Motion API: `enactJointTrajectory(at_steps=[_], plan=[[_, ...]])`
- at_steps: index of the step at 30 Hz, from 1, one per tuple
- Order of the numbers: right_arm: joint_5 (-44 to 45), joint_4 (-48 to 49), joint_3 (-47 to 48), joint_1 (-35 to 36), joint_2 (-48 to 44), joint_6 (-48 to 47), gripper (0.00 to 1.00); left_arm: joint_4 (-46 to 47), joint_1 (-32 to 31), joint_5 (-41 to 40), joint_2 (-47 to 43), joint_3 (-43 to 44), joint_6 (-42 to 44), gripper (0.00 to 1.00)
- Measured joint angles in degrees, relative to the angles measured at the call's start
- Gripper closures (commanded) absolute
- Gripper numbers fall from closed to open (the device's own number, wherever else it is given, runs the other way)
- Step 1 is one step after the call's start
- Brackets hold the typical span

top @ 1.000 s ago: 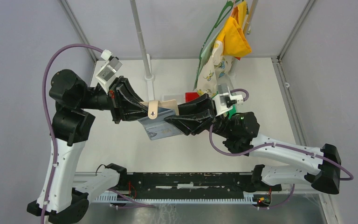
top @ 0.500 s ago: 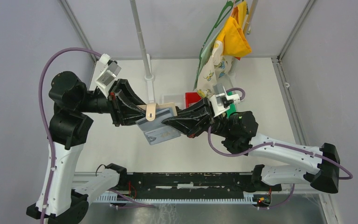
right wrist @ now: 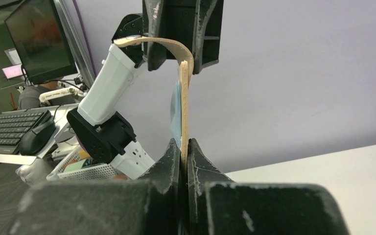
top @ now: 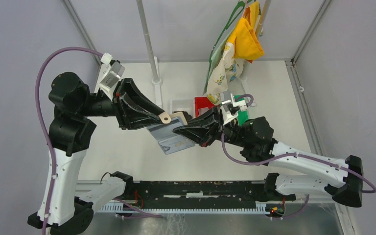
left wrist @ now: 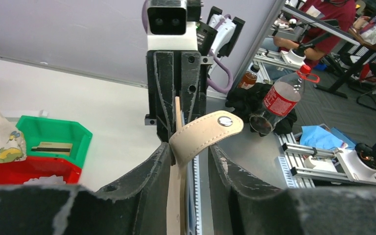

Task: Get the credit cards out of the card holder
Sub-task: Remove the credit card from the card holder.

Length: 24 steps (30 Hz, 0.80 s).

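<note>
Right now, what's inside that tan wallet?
The card holder shows a pale blue-grey panel and a tan strap from above. Any cards inside cannot be made out; the left end effector and right end effector cover its ends.

card holder (top: 172, 134) above table (top: 127, 152) between left hand (top: 162, 117) and right hand (top: 180, 130), bins (top: 201, 104) behind it, cloths (top: 225, 68) hanging farther back

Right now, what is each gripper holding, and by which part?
Only the right gripper holds the card holder: left gripper part open around its strap end, right gripper pinching the opposite tan edge.
</note>
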Motion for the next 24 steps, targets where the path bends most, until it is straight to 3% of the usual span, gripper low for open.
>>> enactJointTrajectory(at_steps=[10, 21, 24], plan=[[-1.4, -6.3, 2.1, 0.0, 0.4, -0.6, 1.00, 2.5, 0.0, 6.3, -1.0, -4.5, -1.2, 0.62], [-1.4, -12.6, 6.5, -0.4, 1.7, -1.8, 1.00, -15.4, 0.0, 3.0, -1.6, -4.2, 14.6, 0.62], [-1.3, -14.3, 7.5, -0.7, 1.8, -2.1, 1.00, -18.9, 0.0, 2.9, -1.9, -3.8, 17.9, 0.68]])
